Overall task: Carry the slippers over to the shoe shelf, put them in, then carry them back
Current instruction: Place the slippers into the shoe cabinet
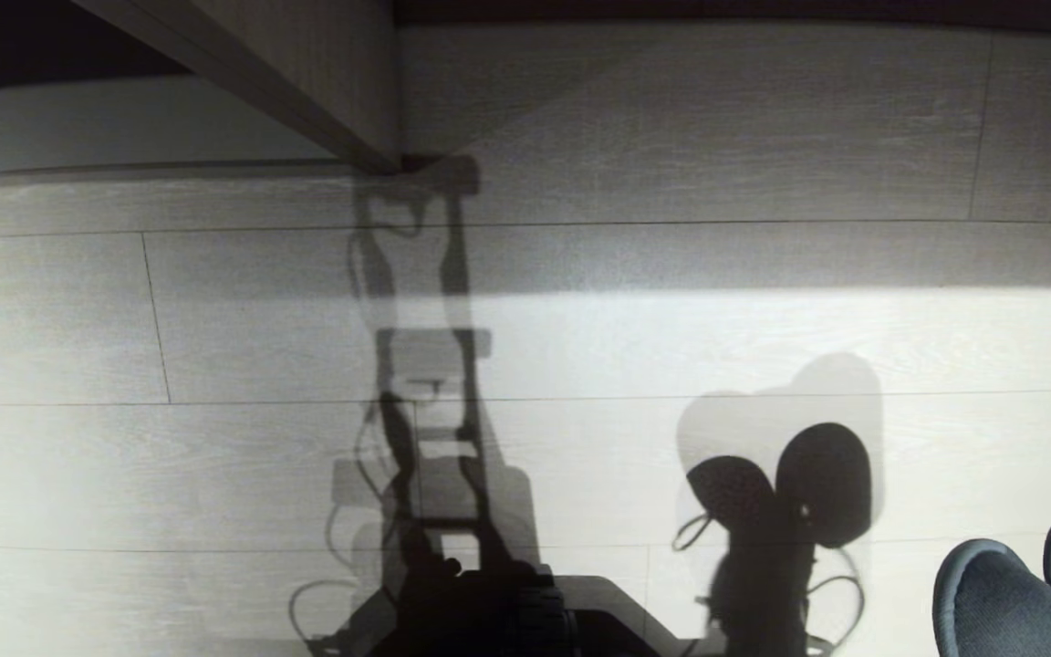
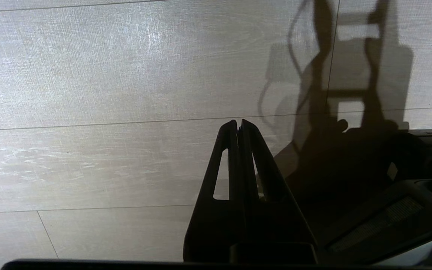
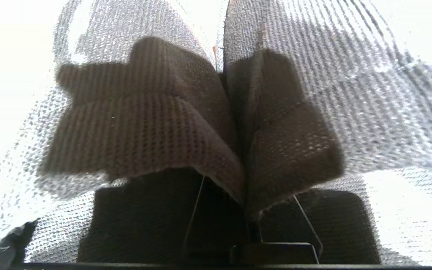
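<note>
slippers dark blue-grey knit mesh, rounded toes, pair pressed together, head view 4 o'clock. right gripper clenched on slippers. left gripper closed, empty.

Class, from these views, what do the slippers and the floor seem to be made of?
Slippers: apparently a knitted mesh fabric, matte; an open ribbed weave shows close up, light passing through it. Floor: probably wood-look laminate or vinyl planks, pale with a slight sheen; faint grain and straight seams show.
</note>
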Motion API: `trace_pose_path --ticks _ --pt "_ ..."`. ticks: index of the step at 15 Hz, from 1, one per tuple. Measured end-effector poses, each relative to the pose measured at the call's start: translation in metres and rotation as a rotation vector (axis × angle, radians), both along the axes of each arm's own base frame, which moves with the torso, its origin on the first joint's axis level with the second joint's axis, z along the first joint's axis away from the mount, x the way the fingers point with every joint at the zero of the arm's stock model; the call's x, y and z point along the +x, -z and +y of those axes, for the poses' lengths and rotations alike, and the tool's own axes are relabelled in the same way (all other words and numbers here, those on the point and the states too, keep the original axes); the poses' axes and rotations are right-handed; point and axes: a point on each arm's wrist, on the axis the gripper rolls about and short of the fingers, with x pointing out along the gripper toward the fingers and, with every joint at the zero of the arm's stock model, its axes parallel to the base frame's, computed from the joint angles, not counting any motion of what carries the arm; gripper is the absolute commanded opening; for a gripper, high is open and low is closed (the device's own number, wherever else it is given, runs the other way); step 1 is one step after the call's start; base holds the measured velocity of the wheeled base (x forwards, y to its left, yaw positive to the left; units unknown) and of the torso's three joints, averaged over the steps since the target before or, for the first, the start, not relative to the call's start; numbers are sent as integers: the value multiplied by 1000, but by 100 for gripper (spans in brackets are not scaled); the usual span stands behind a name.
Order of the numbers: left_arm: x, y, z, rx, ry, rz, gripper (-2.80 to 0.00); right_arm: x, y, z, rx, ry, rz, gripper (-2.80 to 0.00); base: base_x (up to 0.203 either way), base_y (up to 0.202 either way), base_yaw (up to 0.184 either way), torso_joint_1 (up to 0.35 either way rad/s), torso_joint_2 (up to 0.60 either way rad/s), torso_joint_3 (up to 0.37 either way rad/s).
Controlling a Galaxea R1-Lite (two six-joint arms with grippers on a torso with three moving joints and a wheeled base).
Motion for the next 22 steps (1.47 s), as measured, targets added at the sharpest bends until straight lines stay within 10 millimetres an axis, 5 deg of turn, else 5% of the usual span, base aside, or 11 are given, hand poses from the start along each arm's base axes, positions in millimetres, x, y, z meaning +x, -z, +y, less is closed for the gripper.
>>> trace_pose_path --ticks 22 --pt "0 0 0 -47 -17 -2 -280 -3 5 0 70 0 4 -280 0 0 0 0 0 0"
